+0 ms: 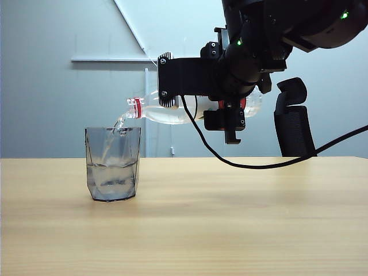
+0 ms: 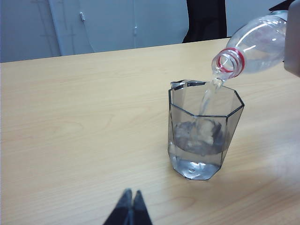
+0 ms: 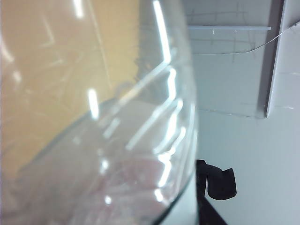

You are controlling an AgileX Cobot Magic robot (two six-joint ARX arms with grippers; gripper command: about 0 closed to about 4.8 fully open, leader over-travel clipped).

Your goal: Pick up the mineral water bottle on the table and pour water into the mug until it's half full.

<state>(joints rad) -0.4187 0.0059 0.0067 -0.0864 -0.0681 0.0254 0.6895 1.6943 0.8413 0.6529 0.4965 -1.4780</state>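
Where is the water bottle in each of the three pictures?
Exterior view: the mineral water bottle lies tipped, held in the right pincer, its mouth over the mug.
Left wrist view: bottle in the upper corner, pouring.
Right wrist view: bottle fills most of the picture.
Shared landmark: the table.

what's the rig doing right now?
The right gripper holds the mineral water bottle tipped nearly level above the table, its open mouth over the mug. A stream of water is falling in; the mug looks under half full. The left gripper sits shut, low near the table, short of the mug, holding nothing.
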